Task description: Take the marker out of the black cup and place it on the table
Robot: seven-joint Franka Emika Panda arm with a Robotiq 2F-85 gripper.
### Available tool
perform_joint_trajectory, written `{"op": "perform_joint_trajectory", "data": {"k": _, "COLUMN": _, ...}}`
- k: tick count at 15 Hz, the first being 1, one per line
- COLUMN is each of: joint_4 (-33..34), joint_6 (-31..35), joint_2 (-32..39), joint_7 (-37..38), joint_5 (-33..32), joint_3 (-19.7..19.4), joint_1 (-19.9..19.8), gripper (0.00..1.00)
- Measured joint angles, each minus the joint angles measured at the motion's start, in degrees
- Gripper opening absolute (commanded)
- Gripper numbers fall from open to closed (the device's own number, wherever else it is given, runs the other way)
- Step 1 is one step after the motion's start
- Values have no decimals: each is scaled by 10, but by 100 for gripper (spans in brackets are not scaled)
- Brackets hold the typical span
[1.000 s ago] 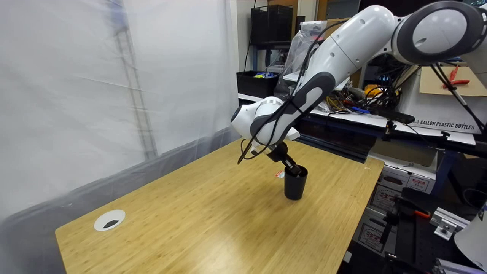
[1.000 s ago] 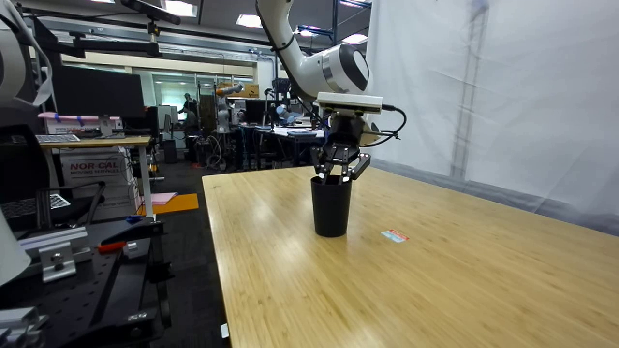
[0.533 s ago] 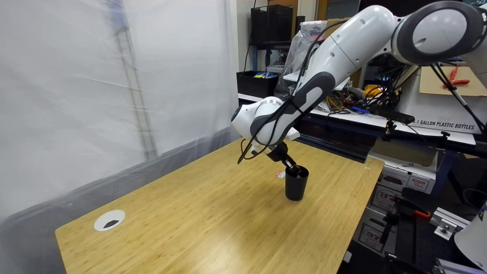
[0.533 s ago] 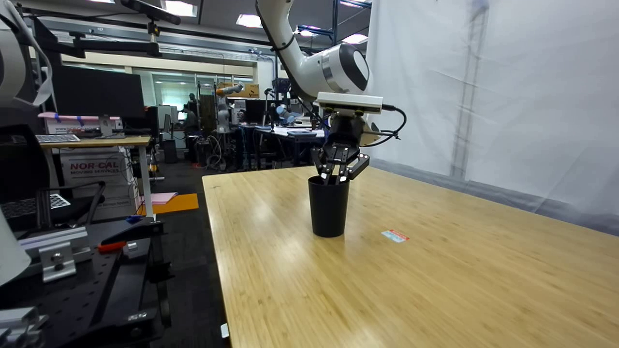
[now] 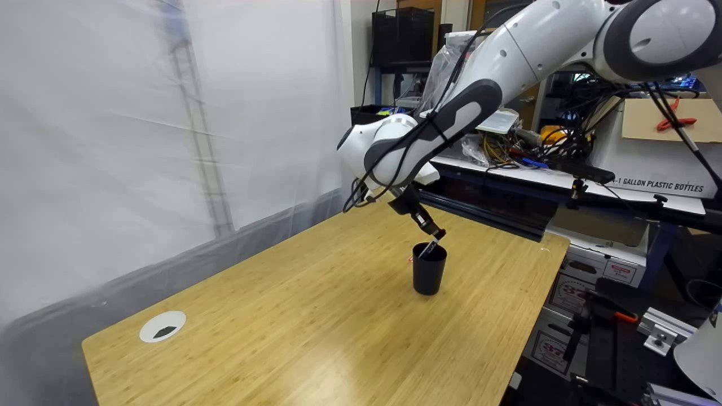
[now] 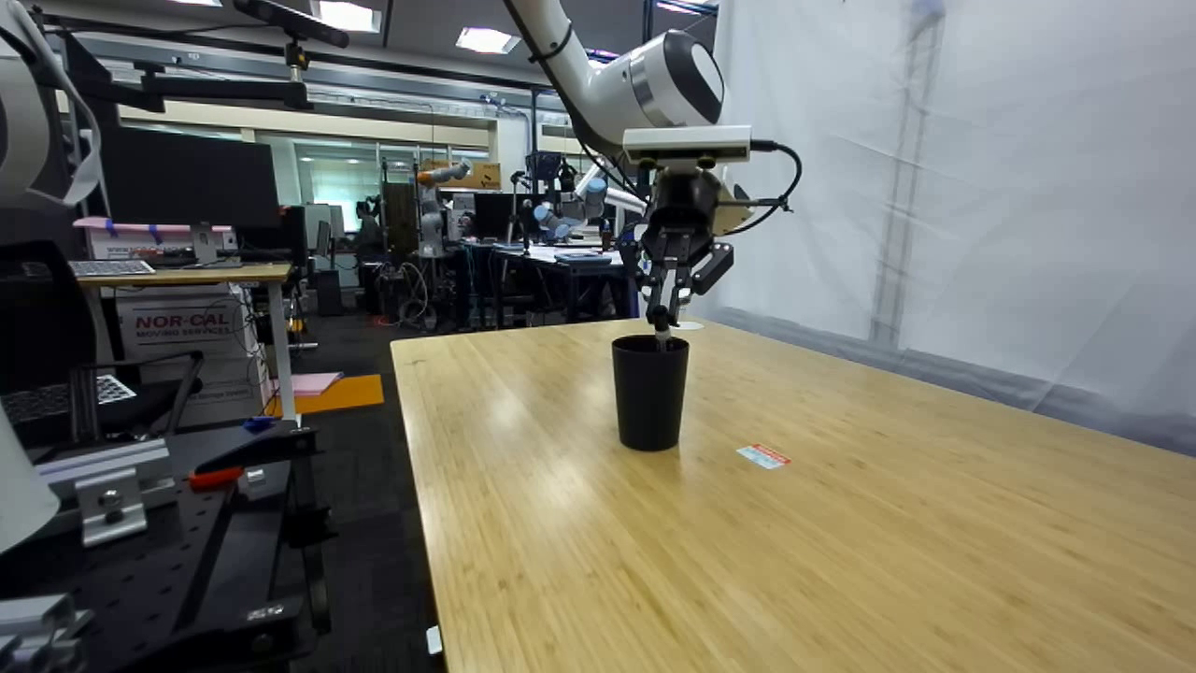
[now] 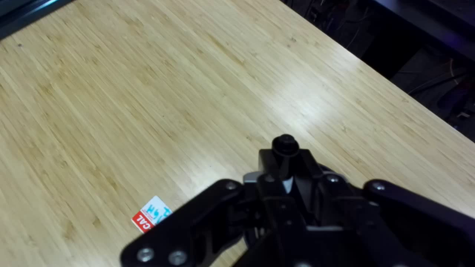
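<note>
One robot arm [image 5: 530,51] extends over one light-wood bench [image 5: 316,293]. Its two jaws are clamped on a single marker [image 5: 429,248], whose black end projects beyond them in the wrist view. In an exterior view the marker slants, its lower part lying within the mouth of the one black cup [image 6: 649,397], which stands upright on the bench in both exterior views. One red-and-white label [image 6: 764,456] lies flat near the cup, apart from it; one round, white-rimmed hole [image 5: 162,326] is set well apart, close to a corner of the bench.
</note>
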Motion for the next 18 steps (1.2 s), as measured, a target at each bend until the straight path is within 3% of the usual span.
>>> {"op": "perform_joint_trajectory", "data": {"k": 5, "joint_4": 17, "joint_6": -57, "joint_2": -36, "joint_7": 23, "joint_5": -9, "joint_3": -1, "joint_1": 3, "gripper": 5}}
{"op": "perform_joint_trajectory", "data": {"k": 18, "joint_4": 41, "joint_6": -76, "joint_2": -44, "joint_7": 47, "joint_5": -32, "joint_3": -30, "joint_1": -4, "gripper": 5}}
